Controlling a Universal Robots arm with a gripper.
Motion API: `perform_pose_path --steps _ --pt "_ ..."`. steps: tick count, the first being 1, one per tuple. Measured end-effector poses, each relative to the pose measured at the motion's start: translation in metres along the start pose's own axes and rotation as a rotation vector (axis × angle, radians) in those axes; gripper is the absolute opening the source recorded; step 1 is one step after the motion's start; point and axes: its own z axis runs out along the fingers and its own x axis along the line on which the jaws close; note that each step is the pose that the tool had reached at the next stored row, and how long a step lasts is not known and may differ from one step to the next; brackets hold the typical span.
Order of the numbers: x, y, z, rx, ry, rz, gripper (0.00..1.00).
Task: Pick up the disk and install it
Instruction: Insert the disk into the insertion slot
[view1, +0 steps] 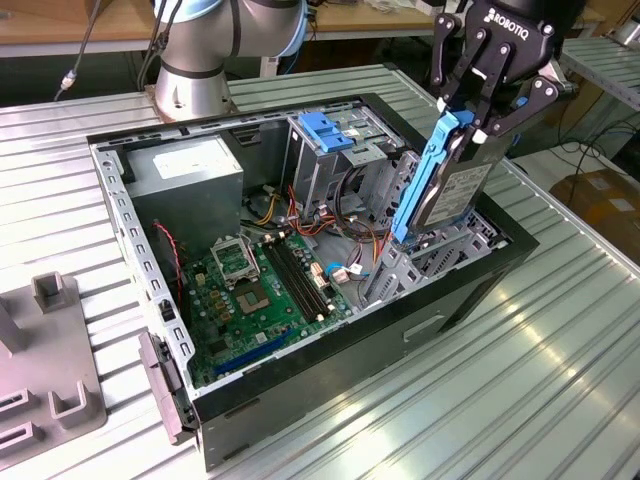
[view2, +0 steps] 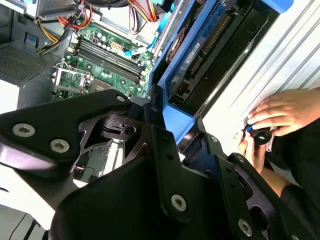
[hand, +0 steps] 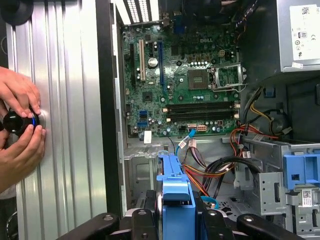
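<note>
One grey fixture (view1: 55, 350): we see it on the ribbed metal table (view1: 500, 400), at the edge on the exterior view's left.
Computer case (view1: 400, 325): open, lying mid-table.
Power supply (view1: 190, 175): in the case's far corner, toward the exterior view's left.
Motherboard (view1: 260, 290): flat on the case floor, just beside the power supply.
Drive cage (view1: 320, 165): upright by the case's far wall, with a lighter blue clip (view1: 325, 130) on top.
Disk (view1: 455, 195): on end and tilted at the case's end on the exterior view's right. Its lower end is at the drive bay (view1: 440, 250); we cannot tell whether it is seated.
Gripper (view1: 475, 120): clamped on the disk's upper end.
Hands (hand: 22, 150): in the first wrist view, a person's two hands hold a black knob (hand: 15, 121) at the table's edge, outside the case.
</note>
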Motion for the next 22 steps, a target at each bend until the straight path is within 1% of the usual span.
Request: perform_pose_path --steps 2,6,12,22 --pt "-0.0002 -0.0020 0.0012 0.0000 0.0003 0.000 0.37" --pt "-0.0003 -0.0034 0.0043 0.0000 0.0001 0.000 0.37" --pt "0.0014 -0.0042 0.0078 -0.0001 0.0001 0.003 0.37" --pt "0.0014 -0.0045 0.0104 -0.0002 -0.0002 0.004 0.37"
